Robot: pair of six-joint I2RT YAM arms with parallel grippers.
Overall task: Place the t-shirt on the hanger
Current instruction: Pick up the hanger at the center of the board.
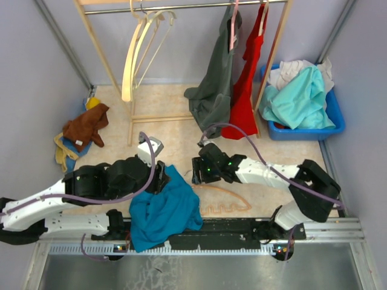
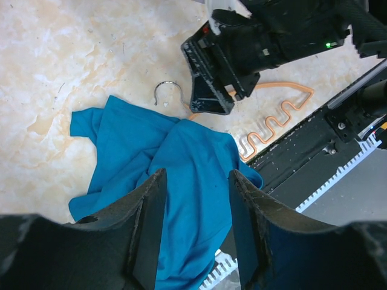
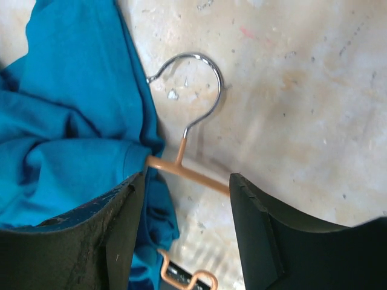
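Observation:
The teal-blue t-shirt (image 1: 163, 208) lies crumpled on the floor and over the arms' base rail. It also shows in the left wrist view (image 2: 181, 175) and the right wrist view (image 3: 66, 121). The orange hanger (image 1: 225, 202) lies flat beside it, one arm under the cloth; its silver hook (image 3: 199, 90) and orange neck (image 3: 181, 166) show in the right wrist view. My left gripper (image 2: 193, 205) is open above the shirt, holding nothing. My right gripper (image 3: 184, 211) is open just above the hanger's neck, jaws either side of it.
A wooden rack (image 1: 181, 7) at the back holds cream hangers (image 1: 136, 51), a dark grey shirt (image 1: 214, 78) and a red garment (image 1: 245, 84). A blue bin (image 1: 335, 118) with an aqua garment stands right. Brown and yellow clothes (image 1: 84, 130) lie left.

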